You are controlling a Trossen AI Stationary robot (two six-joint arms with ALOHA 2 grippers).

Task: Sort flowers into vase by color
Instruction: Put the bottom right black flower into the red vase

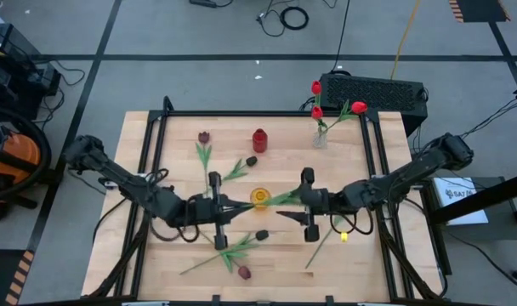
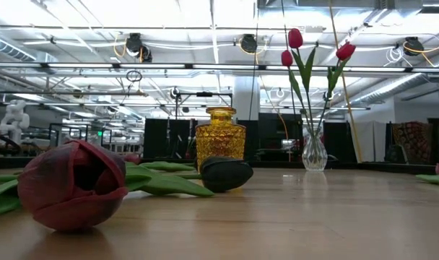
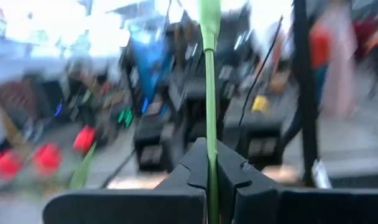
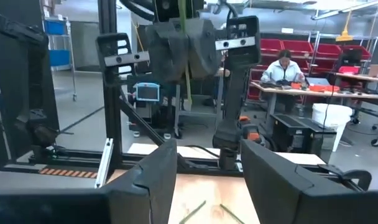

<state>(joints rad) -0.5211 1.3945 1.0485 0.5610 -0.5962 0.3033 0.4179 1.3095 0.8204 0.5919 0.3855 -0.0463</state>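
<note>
My left gripper (image 1: 227, 207) is shut on a tulip's green stem (image 3: 209, 93) above the middle of the table, beside the yellow glass vase (image 1: 259, 197). The stem reaches toward my right gripper (image 1: 294, 204), which is open and faces the left one (image 4: 183, 50) with nothing between its fingers. I cannot see the held flower's head. A clear vase (image 1: 320, 138) at the far right holds three red tulips (image 2: 295, 37). A red vase (image 1: 258, 139) stands farther back. Loose tulips lie flat on the table: maroon heads (image 1: 204, 136) (image 1: 244, 272) and dark heads (image 1: 252, 160) (image 1: 262, 235). My left gripper pinches the green stem (image 3: 209, 163) between its two shut fingers (image 3: 192, 174). The stem runs straight out past the fingertips, along the fingers. It is lifted clear of the table and points toward the table's right.
A loose green stem (image 1: 325, 240) lies near the right arm, with a small yellow thing (image 1: 343, 236) beside it. In the low view a maroon head (image 2: 74, 184) lies close and a dark head (image 2: 227, 173) lies before the yellow vase (image 2: 220, 144). A black box (image 1: 373, 92) sits past the far edge.
</note>
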